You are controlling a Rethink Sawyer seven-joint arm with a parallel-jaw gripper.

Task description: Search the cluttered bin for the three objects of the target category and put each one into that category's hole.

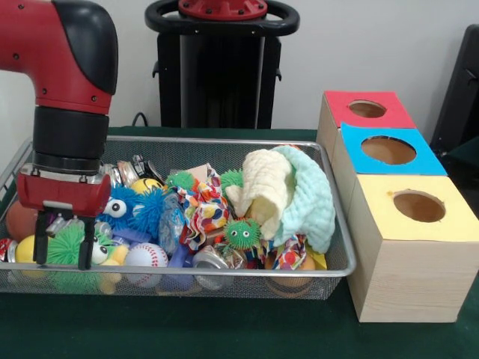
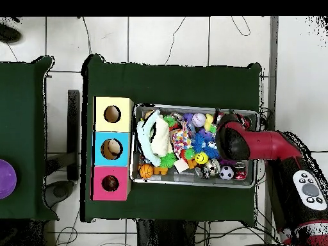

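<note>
Down at one end of the cluttered wire mesh bin [image 1: 340,258], the red and black gripper [image 1: 63,254] hangs with fingers spread around a spiky green rubber ball [image 1: 66,245]. Beside the bin's opposite end stand three wooden boxes with round holes, topped red [image 1: 367,109], blue [image 1: 388,150] and yellow [image 1: 419,206].

Materials and surface finishes

Bin [image 1: 340,258]: fine metal wire mesh, bright rim. Boxes [image 1: 404,284]: pale raw wood grain, matt coloured tops. Bench [image 1: 224,329]: dark green matt cloth. Towels [image 1: 299,191]: soft nubbly cloth. Spiky balls [image 1: 242,233]: rubbery, bristled. Arm [image 1: 56,45]: glossy red and black plastic shell.
</note>
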